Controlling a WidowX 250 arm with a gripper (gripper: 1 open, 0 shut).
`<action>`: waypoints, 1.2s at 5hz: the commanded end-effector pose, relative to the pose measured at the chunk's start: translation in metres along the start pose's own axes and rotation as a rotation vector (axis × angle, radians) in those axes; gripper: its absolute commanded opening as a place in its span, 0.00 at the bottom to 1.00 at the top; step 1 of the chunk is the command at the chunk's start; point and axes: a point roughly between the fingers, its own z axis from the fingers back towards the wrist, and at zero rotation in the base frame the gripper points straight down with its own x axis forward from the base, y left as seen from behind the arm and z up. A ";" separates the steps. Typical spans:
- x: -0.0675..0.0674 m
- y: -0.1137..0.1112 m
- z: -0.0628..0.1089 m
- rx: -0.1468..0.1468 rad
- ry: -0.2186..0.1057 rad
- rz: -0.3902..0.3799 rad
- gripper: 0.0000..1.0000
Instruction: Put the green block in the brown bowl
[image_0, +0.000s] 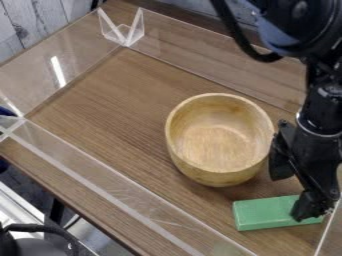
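down at the lower right of the camera view, the green block (267, 213) lies flat on the wooden table (107, 110), a bright slab with one long edge facing the viewer; it sits just beside the brown bowl (221, 139), toward the near right of it, and i cannot tell whether the two touch; the bowl stands upright on the wood, round, thick-walled, its pale grain showing, and nothing shows inside it; the black gripper (299, 183) hangs from the arm at the right edge, pointing down over the right end of the block; its fingers are spread wide apart, one finger (283, 155) standing close against the bowl's right side, the other (315, 198) reaching down at the block's right end and covering that end from view; whether that lower finger actually rests on the block cannot be made out; the block is not clamped between them, for it lies flat on the table with only one finger near it; clear plastic walls (80, 165) run round the table, one along the near left edge and one along the far side; a small clear angled bracket (120, 28) stands at the far corner near the top; behind it, pale planks show at the upper left.
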 end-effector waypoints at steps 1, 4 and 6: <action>0.004 0.005 0.005 0.009 -0.032 0.011 1.00; 0.000 0.008 -0.002 0.015 -0.024 0.019 1.00; -0.002 0.009 -0.007 0.018 -0.018 0.024 1.00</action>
